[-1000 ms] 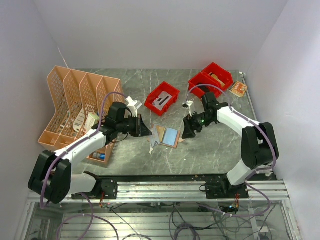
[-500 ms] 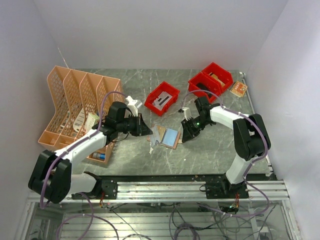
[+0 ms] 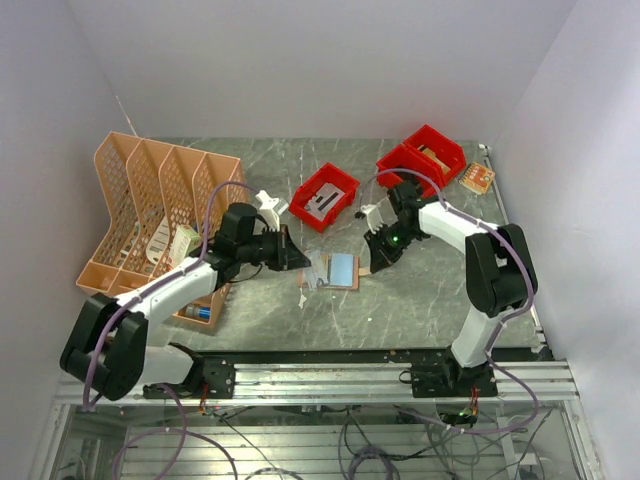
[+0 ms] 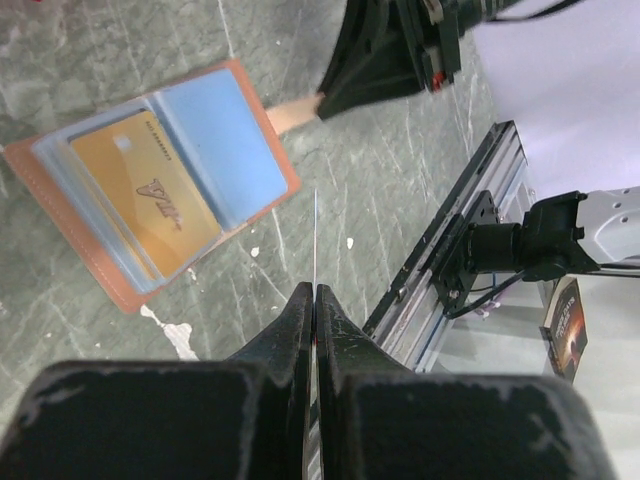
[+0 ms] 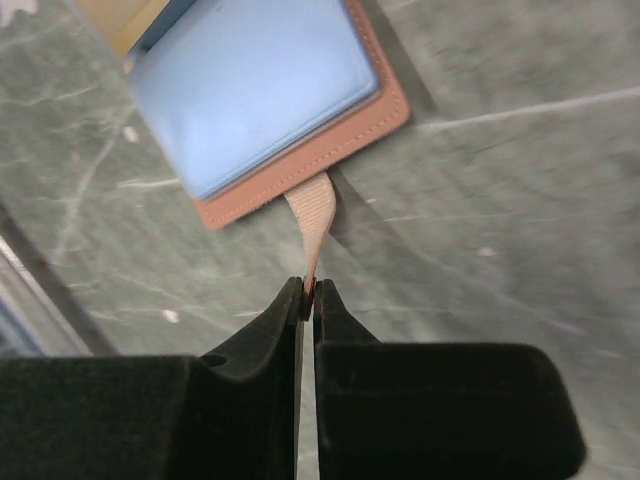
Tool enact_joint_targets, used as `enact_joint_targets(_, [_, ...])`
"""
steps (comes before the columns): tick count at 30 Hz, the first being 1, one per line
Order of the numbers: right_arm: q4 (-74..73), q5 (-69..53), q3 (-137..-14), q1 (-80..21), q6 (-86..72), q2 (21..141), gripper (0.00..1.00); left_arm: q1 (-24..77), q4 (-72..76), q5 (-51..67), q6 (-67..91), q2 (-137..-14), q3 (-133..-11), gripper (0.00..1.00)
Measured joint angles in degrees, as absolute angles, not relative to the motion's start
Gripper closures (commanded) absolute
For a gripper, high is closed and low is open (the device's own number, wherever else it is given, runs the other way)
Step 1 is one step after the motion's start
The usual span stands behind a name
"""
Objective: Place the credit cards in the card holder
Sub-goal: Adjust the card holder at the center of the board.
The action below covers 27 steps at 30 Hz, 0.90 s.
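The card holder [image 3: 341, 271] lies open on the marble table, tan with a light blue credit card [image 4: 222, 150] in one pocket and a yellow card [image 4: 150, 200] in the other. My right gripper [image 5: 308, 288] is shut on the holder's tan strap [image 5: 312, 222], at the holder's right edge in the top view. Just left of the holder, my left gripper [image 4: 315, 290] is shut on a thin credit card [image 4: 315, 240]. That card is seen edge-on, sticking out past the fingertips above the table. In the top view the left gripper [image 3: 296, 262] and right gripper [image 3: 370, 262] flank the holder.
A peach mesh file rack [image 3: 150, 200] stands at the left. One red bin [image 3: 325, 195] sits behind the holder, and two more [image 3: 420, 160] are at the back right beside a small orange item [image 3: 477, 178]. An aluminium rail [image 3: 330, 375] runs along the near edge.
My right gripper has lowered at the holder's edge and closed from open onto its strap. The left gripper has kept its grip on the card and barely moved.
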<state>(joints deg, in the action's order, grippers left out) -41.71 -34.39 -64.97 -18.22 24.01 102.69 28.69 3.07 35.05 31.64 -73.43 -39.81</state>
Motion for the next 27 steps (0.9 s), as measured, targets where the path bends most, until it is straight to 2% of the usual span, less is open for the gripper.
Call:
enact_joint_targets(6, [-44.34, -24.88, -72.95, -17.21, 37.30, 107.46, 1.00, 32.29, 7.90, 35.38, 34.61, -78.50, -39.81, 0.93])
enact_joint_targets(7, [-44.71, -23.68, -74.04, -16.84, 39.13, 108.57, 0.96, 33.28, 8.84, 35.27, 35.33, -79.68, -39.81, 0.93])
enact_joint_targets(9, [-45.41, -22.33, -76.25, -16.12, 41.43, 110.65, 0.76, 34.94, 10.44, 34.76, 36.77, -81.60, -39.81, 0.93])
enact_joint_targets(10, [-45.74, -21.98, -77.43, -15.84, 42.19, 111.57, 0.70, 35.70, 11.25, 34.30, 37.71, -82.54, -39.81, 0.93])
enact_joint_targets(16, [-45.01, -22.20, -79.66, -14.52, 42.04, 110.85, 0.50, 38.24, 18.04, 27.94, 44.80, -85.32, -39.16, 0.93])
enact_joint_targets(22, [-36.53, -29.98, -73.49, -11.44, 34.44, 98.96, 0.48, 38.39, 24.93, 21.87, 50.54, -86.70, -37.43, 0.93])
enact_joint_targets(27, [-27.27, -42.72, -67.59, -11.49, 24.73, 94.70, 0.54, 38.39, 27.62, 19.79, 52.38, -90.83, -37.80, 0.93])
